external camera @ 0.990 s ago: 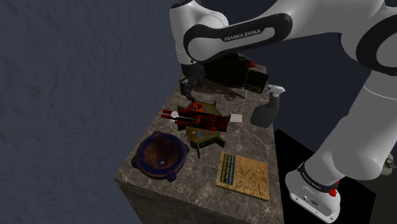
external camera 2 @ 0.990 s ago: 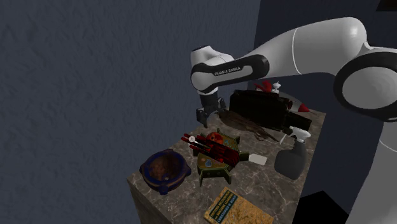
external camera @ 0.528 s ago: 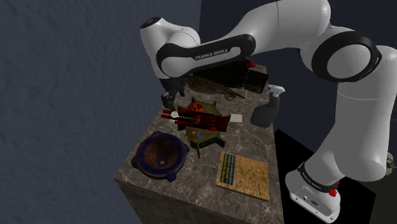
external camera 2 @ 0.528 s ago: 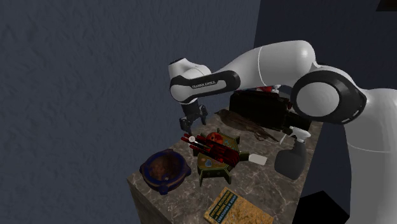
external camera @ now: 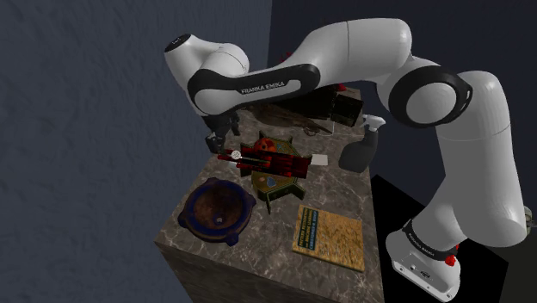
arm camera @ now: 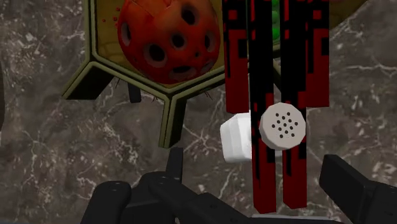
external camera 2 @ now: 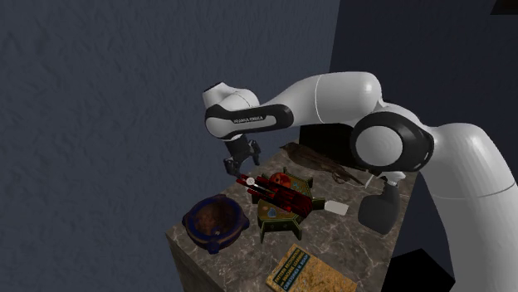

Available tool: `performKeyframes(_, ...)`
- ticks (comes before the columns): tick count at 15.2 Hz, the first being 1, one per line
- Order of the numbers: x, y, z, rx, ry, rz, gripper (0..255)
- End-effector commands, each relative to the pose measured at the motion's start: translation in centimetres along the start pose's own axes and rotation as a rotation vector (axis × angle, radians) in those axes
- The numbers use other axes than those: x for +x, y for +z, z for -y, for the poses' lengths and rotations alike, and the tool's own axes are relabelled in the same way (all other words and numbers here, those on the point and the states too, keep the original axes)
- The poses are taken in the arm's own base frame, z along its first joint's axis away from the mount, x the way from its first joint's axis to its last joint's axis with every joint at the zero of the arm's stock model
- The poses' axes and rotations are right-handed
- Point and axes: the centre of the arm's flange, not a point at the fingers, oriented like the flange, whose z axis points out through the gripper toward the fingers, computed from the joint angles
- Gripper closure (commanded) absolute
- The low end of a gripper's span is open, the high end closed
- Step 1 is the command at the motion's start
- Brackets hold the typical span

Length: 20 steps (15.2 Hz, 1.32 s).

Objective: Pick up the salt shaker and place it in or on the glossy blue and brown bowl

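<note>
2 exterior cameras overlook the same counter (external camera: 271, 228); wrist camera close

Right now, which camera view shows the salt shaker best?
The wrist view: the salt shaker lies close, its white perforated cap facing the camera and its white body partly hidden by the red and black object. The shoulder view and the second exterior view show it as a small white spot at the end of the red and black object.
</note>
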Motion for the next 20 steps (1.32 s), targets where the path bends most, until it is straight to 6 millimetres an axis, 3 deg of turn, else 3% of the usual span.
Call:
performKeyframes(1,1.4,3.5,1.6,0.021,-0.052,-0.037,0)
performKeyframes(4,1.5,4.9,1.6,0.021,-0.052,-0.037,0)
performKeyframes(11,1.5,4.9,1.6,0.021,-0.052,-0.037,0)
performKeyframes(12,1.4,5.1,1.9,0.021,-0.052,-0.037,255)
performKeyframes(14,1.8,5.0,3.0,0.020,-0.052,-0.036,255)
performKeyframes(15,2.0,5.6,2.9,0.020,-0.052,-0.037,255)
performKeyframes(20,1.9,3.7,2.2,0.021,-0.049,-0.035,255)
